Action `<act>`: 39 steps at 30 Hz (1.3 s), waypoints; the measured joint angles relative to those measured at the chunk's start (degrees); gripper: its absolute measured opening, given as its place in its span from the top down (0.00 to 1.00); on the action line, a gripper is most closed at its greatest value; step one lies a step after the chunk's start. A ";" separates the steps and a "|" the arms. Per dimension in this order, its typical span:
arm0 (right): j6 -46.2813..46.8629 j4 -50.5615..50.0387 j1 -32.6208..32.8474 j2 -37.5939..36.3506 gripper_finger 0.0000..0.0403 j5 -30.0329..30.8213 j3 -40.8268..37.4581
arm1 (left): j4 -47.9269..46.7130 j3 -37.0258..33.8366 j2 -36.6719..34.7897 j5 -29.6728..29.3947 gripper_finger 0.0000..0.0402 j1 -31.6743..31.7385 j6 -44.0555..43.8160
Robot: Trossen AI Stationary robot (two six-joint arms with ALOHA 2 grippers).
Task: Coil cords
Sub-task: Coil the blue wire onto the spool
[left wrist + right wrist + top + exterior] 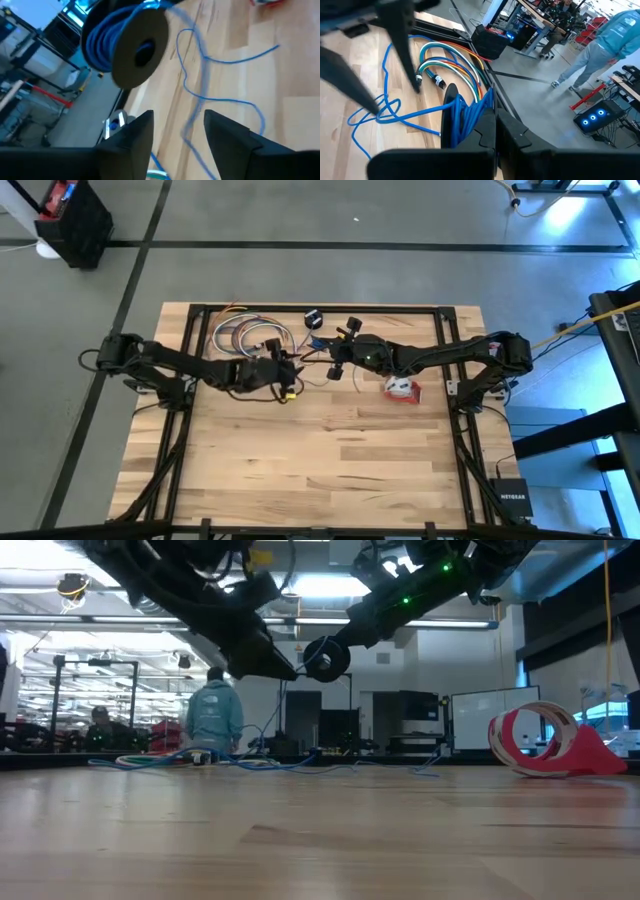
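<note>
A small black round puck [134, 47] with blue cord wound on it hangs above the table's far middle, and my right gripper [495, 131] is shut on it. The cord's loose length [220, 100] trails down and lies in slack loops on the wood [375, 116]. My left gripper [179, 135] stands open just to the puck's left [293, 372], fingers pointing at it, with the blue cord between them. The red-and-white roll of tape rests on the table to the right, under my right arm. My right gripper holds the puck at its rim [454, 117], beside the wound blue cord [479, 106]. Its fingers come nearly level from the table's right side. The fingers themselves hide the exact place of contact. The puck is lifted clear of the table, standing on edge [325, 658].
A bundle of coloured cables [247, 335] lies at the far left of the table, and a second small black object [313, 317] sits near the far edge. The near half of the table is bare wood [320, 470]. A person [213, 715] stands in the room beyond.
</note>
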 joint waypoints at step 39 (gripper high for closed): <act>5.96 6.84 -0.02 0.02 0.99 -7.57 -0.02 | 17.95 1.77 1.37 14.38 1.00 3.23 -3.32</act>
